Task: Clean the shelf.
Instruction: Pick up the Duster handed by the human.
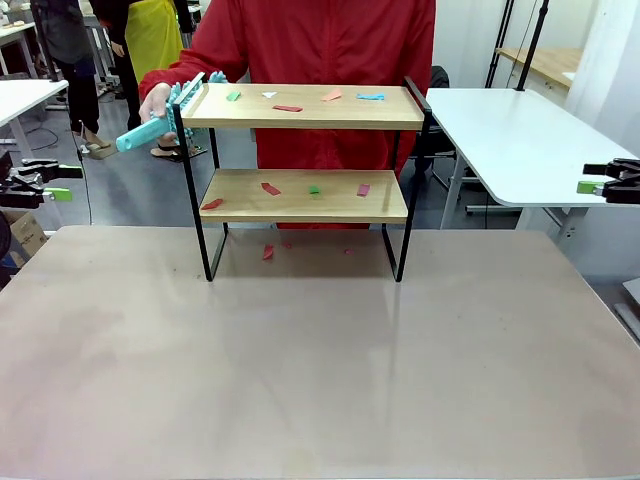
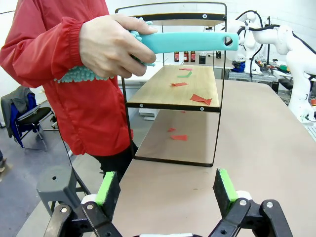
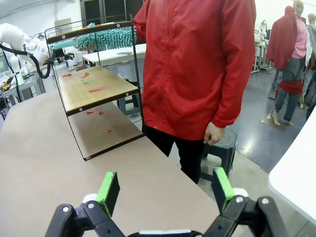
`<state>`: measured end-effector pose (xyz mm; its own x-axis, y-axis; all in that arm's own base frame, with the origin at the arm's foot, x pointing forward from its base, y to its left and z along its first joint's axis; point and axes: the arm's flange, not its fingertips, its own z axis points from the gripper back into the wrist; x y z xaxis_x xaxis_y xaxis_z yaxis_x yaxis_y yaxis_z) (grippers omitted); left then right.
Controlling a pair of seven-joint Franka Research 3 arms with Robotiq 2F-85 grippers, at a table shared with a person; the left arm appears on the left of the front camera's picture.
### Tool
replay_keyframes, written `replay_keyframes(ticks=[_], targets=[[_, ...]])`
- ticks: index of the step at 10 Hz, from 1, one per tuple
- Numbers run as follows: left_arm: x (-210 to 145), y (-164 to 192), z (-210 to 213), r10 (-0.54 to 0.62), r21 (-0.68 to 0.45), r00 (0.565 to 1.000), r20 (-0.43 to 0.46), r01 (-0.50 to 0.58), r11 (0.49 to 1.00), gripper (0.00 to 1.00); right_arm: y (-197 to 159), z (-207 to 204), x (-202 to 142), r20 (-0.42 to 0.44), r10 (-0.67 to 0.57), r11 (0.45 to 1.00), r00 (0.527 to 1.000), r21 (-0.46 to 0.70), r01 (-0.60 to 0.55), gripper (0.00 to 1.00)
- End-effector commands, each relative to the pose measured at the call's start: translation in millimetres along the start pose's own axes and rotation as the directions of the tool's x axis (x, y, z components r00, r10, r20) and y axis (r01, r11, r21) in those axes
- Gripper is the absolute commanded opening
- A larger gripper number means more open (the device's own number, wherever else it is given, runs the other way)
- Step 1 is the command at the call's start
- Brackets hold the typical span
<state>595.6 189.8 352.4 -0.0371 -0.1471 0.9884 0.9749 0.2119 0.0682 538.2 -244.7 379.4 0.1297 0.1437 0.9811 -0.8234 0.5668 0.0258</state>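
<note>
Beige tabletop [image 1: 320, 380] bears the shelf [image 1: 250, 190], coloured scraps [image 1: 287, 108] littering both its boards.

Beige tabletop [image 1: 320, 360], white table [image 1: 520, 140] beyond

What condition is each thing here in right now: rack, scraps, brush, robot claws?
shelf: upright, both boards littered.
paper scraps: loose on both boards and the table beneath.
duster: held in the person's hand at the shelf's top.
left gripper: open, empty.
right gripper: open, empty.
</note>
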Motion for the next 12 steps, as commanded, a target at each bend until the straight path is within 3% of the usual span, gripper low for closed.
replay_keyframes(ticks=[1,5,6,9,10,12], targets=[[1,1,-1,-0.003,0.000,1.000,-0.001,0.003,1.000,1.00,2,-2,10,-0.004,-0.015,1.000,1.000,-0.012,0.015,1.00],[0,0,0,0.000,0.000,1.000,0.000,0.000,1.000,1.00,2,-2,10,-0.004,-0.015,1.000,1.000,-0.012,0.015,1.00],[27,-6,1,0.063,0.062,0.996,-0.062,-0.059,0.996,1.00,2,-2,10,-0.004,-0.015,1.000,1.000,-0.012,0.015,1.00],[109,-25,1,0.103,0.157,0.969,-0.223,-0.068,0.985,1.00,2,-2,10,-0.004,-0.015,1.000,1.000,-0.012,0.015,1.00],[137,-28,-2,0.123,0.184,0.963,-0.241,-0.079,0.980,1.00,2,-2,10,-0.004,-0.015,1.000,1.000,-0.012,0.015,1.00],[195,-51,-32,0.252,0.307,0.898,-0.361,-0.140,0.941,1.00,2,-2,10,-0.004,-0.015,1.000,1.000,-0.012,0.015,1.00]])
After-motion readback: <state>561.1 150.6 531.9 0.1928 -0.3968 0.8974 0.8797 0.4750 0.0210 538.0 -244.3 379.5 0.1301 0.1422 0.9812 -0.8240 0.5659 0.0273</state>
